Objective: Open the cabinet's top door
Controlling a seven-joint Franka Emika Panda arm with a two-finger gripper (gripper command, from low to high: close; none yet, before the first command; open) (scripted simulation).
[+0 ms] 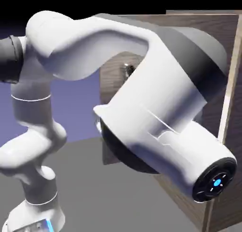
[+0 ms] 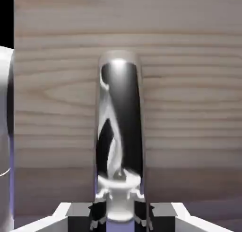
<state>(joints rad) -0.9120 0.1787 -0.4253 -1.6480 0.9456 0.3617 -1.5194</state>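
A white robot arm (image 1: 156, 117) fills most of the exterior view, reaching from the lower left toward the cabinet (image 1: 222, 51) at the right. The cabinet is a tall box of grey-brown wood grain standing on the grey surface (image 1: 94, 188); the arm hides much of its front.

In the hand view, the door (image 2: 189, 84) fills the picture as pale wood with fine horizontal grain lines. A long, rounded, dark metal handle (image 2: 119, 117) runs up the middle of it, glossy with bright reflections, and ends in a pale flared foot near the bottom edge.

The claw (image 2: 119, 217) sits at the bottom of the hand view with its 2 grey fingertips (image 2: 97, 216) narrowly set on either side of the handle's lower end. Whether they grip the handle cannot be told.
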